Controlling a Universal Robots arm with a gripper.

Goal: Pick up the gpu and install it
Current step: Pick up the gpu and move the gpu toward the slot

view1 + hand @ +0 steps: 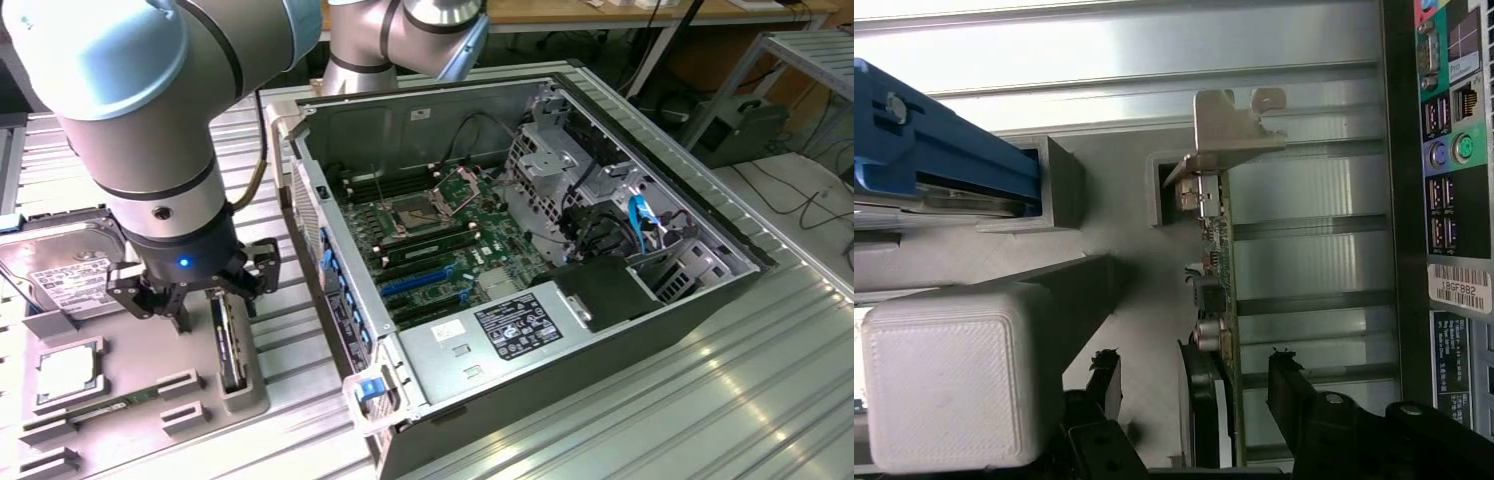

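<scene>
the gpu [230, 350] stands on its edge in a grey holder [247, 400] just beside the computer case [561, 410], with the gripper [214, 300] fingers open on both sides of it, not touching; i judge the card light, stiff but fragile, best pinched gently across its flat faces.

- white barcode sticker [1460, 290] on the rear of the black computer case [1402, 200]: showing "1BGF882", lying sideways, last digits looking uncertain
- dark green label [1454, 370] just beside that sticker: carrying fine print, not resolving
- black label [518, 325] on the silver power supply box [447, 352]: showing white print and marks, not reading out
- white label [60, 283] on the silver hard drive [67, 240]: showing text lines, staying illegible
</scene>
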